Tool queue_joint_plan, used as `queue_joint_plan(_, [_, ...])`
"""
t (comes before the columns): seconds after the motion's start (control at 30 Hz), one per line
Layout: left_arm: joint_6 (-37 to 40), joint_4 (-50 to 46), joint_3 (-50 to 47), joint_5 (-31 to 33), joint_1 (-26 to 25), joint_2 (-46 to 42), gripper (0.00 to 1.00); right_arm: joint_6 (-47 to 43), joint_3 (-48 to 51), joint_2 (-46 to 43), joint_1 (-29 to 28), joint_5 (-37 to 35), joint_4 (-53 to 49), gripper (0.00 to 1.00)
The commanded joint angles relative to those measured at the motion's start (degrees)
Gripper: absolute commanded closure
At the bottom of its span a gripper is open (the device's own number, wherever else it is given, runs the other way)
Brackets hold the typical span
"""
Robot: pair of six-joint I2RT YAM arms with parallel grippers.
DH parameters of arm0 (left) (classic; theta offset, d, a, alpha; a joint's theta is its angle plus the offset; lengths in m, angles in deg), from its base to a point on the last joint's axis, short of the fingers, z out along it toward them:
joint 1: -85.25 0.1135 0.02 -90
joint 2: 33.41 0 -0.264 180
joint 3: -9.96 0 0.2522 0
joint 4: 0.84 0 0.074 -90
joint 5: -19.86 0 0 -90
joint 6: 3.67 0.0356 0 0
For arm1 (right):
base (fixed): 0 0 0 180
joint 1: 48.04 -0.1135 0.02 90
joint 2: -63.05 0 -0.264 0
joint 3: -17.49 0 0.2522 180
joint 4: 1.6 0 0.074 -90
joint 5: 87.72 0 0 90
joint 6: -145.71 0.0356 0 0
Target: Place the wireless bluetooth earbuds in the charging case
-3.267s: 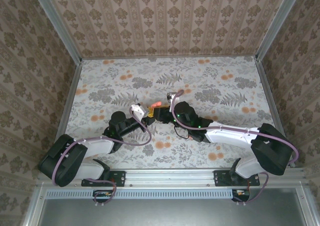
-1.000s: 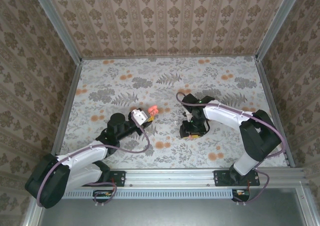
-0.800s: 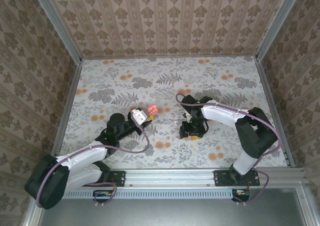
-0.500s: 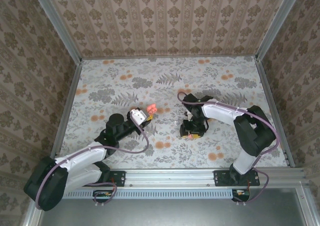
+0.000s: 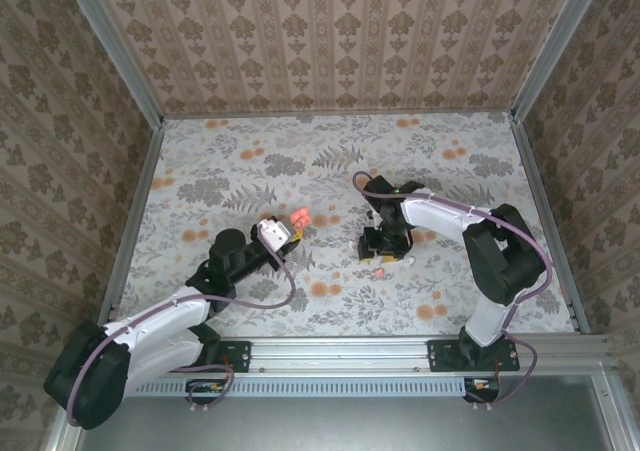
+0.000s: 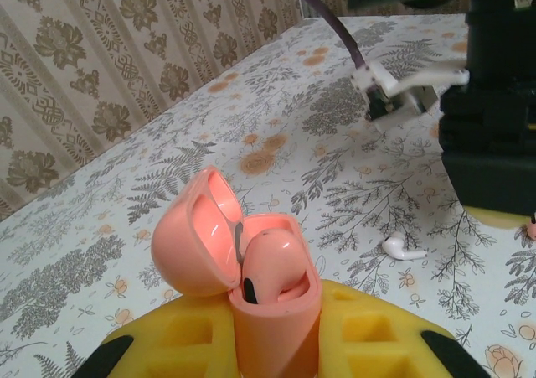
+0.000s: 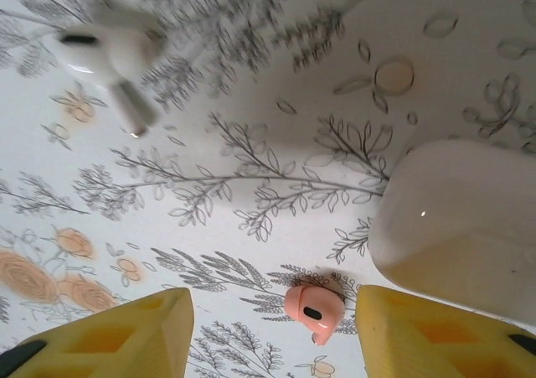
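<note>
My left gripper is shut on the coral charging case, which stands upright with its lid swung open. One coral earbud sits in a socket of the case. In the top view the left gripper holds the case left of centre. My right gripper points down at the table, open. A loose coral earbud lies on the table between its yellow fingers, close to the right-hand one and touching neither.
A shut white case lies on the table just beyond the right finger. A white earbud lies loose farther off on the floral tablecloth; in the left wrist view this white earbud is near the right arm's black body.
The grippers met at the centre earlier; the right one has since swung right and come down over the loose coral earbud. In the last second it shifted slightly, and the left arm drew back a little.
</note>
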Motion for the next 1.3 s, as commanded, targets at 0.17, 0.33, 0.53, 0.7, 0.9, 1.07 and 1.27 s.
queue_joint_plan(0.17, [0.2, 0.2, -1.1, 0.8, -0.2, -0.7, 0.9, -2.4, -5.1, -1.2, -2.9, -8.7, -14.1, 0.49])
queue_joint_plan(0.33, [0.2, 0.4, -1.0, 0.5, -0.3, -0.2, 0.9, -2.8, -6.3, 0.8, -5.5, -10.6, -15.8, 0.51])
queue_joint_plan(0.53, [0.0, 0.4, -0.9, 0.5, -0.3, -0.1, 0.9, -3.3, -7.5, 4.6, -7.2, -9.7, -14.9, 0.52])
queue_joint_plan(0.7, [-0.2, -0.1, -1.0, 0.6, -0.3, -0.7, 0.9, -3.7, -8.0, 6.8, -7.7, -9.5, -14.2, 0.52])
queue_joint_plan(0.9, [-0.2, -0.5, -1.1, 1.0, -0.4, -1.2, 0.9, -4.5, -8.1, 8.7, -8.1, -10.3, -13.8, 0.55])
queue_joint_plan(1.07, [-0.3, -0.6, -1.1, 1.1, -0.3, -1.2, 0.9, -4.6, -8.1, 9.7, -8.4, -10.6, -13.4, 0.57])
queue_joint_plan(1.27, [-0.5, -0.8, -1.1, 1.0, -0.4, -1.3, 0.9, -5.2, -7.9, 10.4, -8.6, -11.4, -13.1, 0.59])
